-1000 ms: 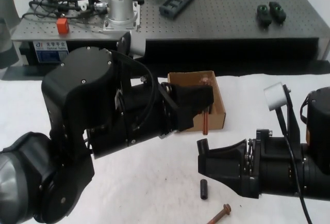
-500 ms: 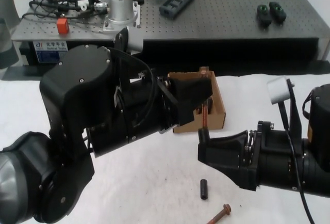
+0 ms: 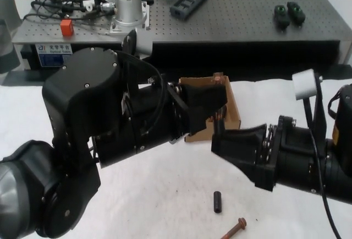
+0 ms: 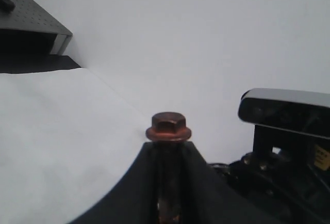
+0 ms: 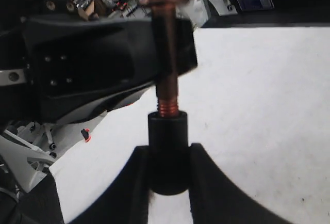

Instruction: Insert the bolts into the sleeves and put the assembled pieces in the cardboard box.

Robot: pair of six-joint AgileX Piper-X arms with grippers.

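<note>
Judging by the few bare threads, insertion is well under way: the bolt [image 5: 166, 43] pinched by the left gripper [image 4: 168, 149] is partly inside the sleeve [image 5: 168, 131] clamped by the right gripper [image 5: 170, 154], beside the cardboard box [image 3: 235, 115], while a spare sleeve [image 3: 218, 201] and spare bolt [image 3: 235, 228] are left unassembled at lower centre.

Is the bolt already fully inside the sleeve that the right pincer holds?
No, only the lower part of the bolt is inside the sleeve; most of the shank is bare.
</note>
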